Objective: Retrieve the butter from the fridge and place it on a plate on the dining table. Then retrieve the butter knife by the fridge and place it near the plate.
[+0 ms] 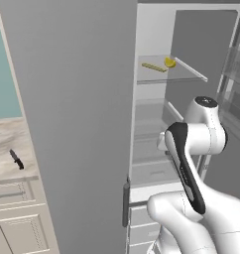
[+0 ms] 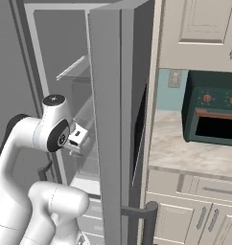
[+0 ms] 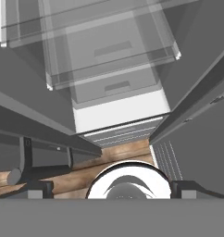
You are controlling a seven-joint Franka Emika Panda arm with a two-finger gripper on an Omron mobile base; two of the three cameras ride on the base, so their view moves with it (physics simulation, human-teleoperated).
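step: fetching butter [image 1: 154, 67] from open fridge [image 1: 82, 99]. you find it on upper glass shelf [image 1: 166, 74], 11 o'clock of arm. gripper [image 3: 111, 192] wide open, empty, facing down. next: raise, reach in.

Fridge [image 1: 77, 99] door: plain matt grey, smooth, metal-like.
Fridge shelves [image 1: 166, 74]: clear glass or plastic, see-through, pale edges.
Drawers [image 3: 109, 51] ahead of fingers, hand view: translucent glossy plastic.
Butter [image 1: 154, 67]: matt yellow-olive, smooth.
Butter knife [image 1: 16, 159]: black handle, dark-grey blade, dull finish.
Counter [image 1: 10, 144] under knife: marbled stone, beige-grey, smooth.
Cabinets [image 2: 194, 215]: cream painted panels, grey metal-look handles.
Floor [image 3: 118, 155] just beyond fingers: brown wood planks, slight sheen.
Oven [image 2: 214, 115]: dark green, glossy.
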